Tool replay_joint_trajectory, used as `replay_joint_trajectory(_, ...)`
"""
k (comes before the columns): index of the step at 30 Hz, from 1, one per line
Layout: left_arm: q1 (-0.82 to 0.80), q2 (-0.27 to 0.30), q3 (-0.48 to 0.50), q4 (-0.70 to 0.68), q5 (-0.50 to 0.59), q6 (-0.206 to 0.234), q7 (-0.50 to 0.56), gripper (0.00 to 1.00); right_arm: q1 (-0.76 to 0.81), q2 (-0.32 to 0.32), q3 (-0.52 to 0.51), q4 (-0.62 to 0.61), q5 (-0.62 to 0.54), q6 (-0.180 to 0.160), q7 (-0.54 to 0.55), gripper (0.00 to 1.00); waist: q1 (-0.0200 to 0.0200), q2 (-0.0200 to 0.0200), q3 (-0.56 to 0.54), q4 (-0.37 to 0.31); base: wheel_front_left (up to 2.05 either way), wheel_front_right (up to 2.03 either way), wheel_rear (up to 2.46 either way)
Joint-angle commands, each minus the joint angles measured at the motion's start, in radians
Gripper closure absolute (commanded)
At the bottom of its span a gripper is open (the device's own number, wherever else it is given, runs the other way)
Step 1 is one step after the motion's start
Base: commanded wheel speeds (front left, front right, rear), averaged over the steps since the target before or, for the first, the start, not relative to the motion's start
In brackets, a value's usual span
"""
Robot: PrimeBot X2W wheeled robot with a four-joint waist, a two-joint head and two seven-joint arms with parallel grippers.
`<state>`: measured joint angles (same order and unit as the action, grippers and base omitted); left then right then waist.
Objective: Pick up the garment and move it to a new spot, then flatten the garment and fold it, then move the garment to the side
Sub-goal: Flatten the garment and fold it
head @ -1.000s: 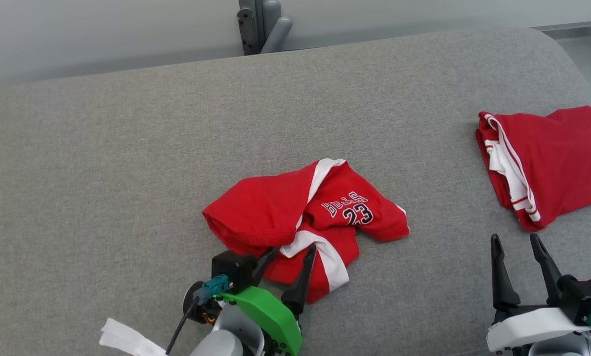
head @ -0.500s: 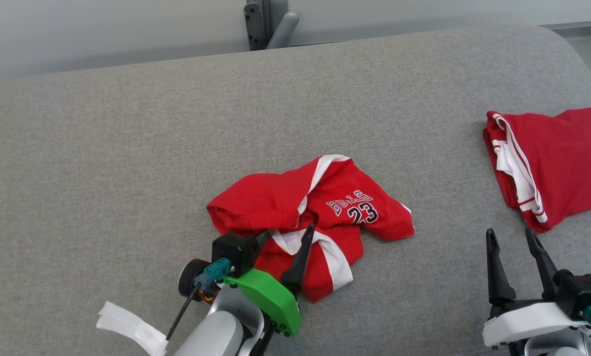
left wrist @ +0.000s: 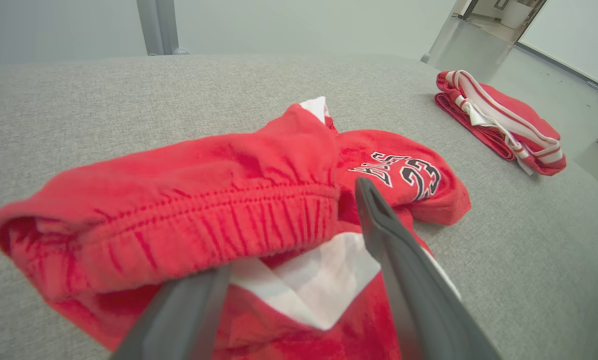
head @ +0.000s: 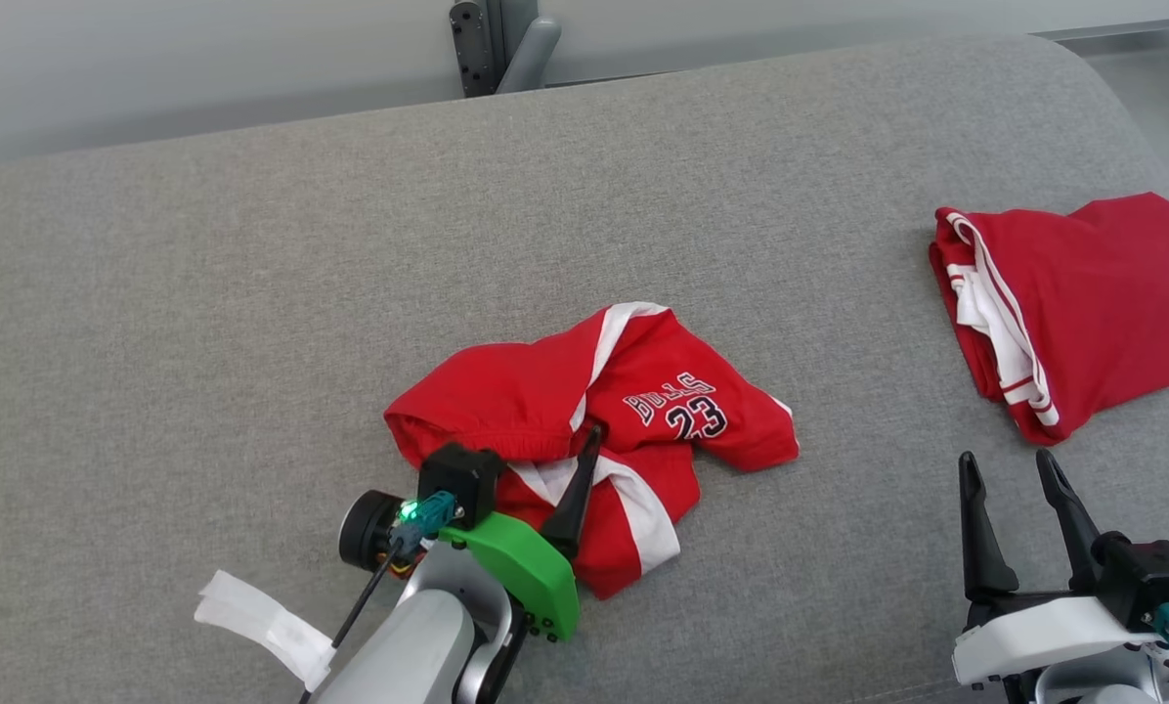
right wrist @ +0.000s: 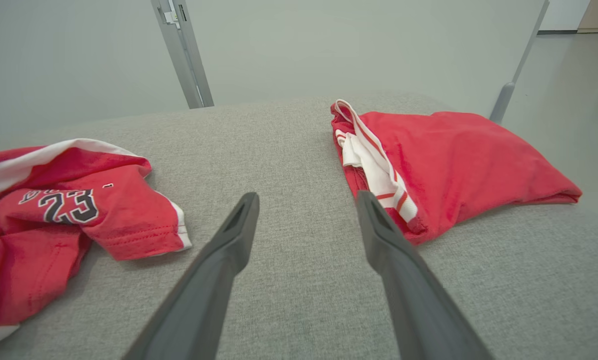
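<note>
As the left pincer (head: 555,452) has pushed forward over the last second, its fingers have gone from the near hem of the crumpled red garment (head: 506,391) to well in among its folds. The head camera has shifted a little too, but the finger that shows now ends just beside the "23" print, where before it lay on the white stripe. In the left wrist view the left pincer (left wrist: 294,230) is spread wide and not yet closed. One finger runs under the gathered elastic waistband and the other lies over the white stripe, so a thick fold sits between them. The garment (left wrist: 179,200) keeps the same heap shape and lies on the grey cloth-covered table (head: 203,293), near its front edge and about the middle. I judge the reach to be finished and the first step, the pick-up, ready for the close. A shut here should catch the waistband, a firm place to lift from.

Further out, the right pincer (head: 1005,460) stays parted and empty over bare table at the lower right. Beyond it a second red garment (head: 1083,284) lies folded, well apart from the heap.
</note>
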<state>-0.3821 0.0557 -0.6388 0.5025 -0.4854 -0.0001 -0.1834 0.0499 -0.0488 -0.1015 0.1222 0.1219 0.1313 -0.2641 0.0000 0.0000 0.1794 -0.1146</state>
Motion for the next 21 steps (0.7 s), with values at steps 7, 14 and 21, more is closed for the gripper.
replay_joint_trajectory(7, -0.04, 0.006, -0.015, 0.056, 0.016, -0.014, -0.013, 1.0, -0.013, -0.003, -0.007, 0.001, 0.008, -0.001, 0.0, 0.0, 0.0, 0.0, 0.0, -0.006, 0.0, 0.0, 0.0)
replay_joint_trajectory(14, -0.064, 0.008, -0.015, 0.057, -0.023, -0.044, 0.028, 1.0, -0.005, -0.004, -0.009, 0.004, 0.009, -0.001, 0.0, 0.0, 0.0, 0.0, -0.012, 0.0, 0.0, 0.0, 0.0)
replay_joint_trajectory(21, -0.111, 0.012, -0.004, -0.056, -0.113, -0.083, 0.167, 1.0, -0.005, -0.003, -0.003, 0.008, 0.021, -0.001, 0.0, 0.0, 0.0, 0.0, -0.027, 0.001, 0.0, 0.0, 0.0)
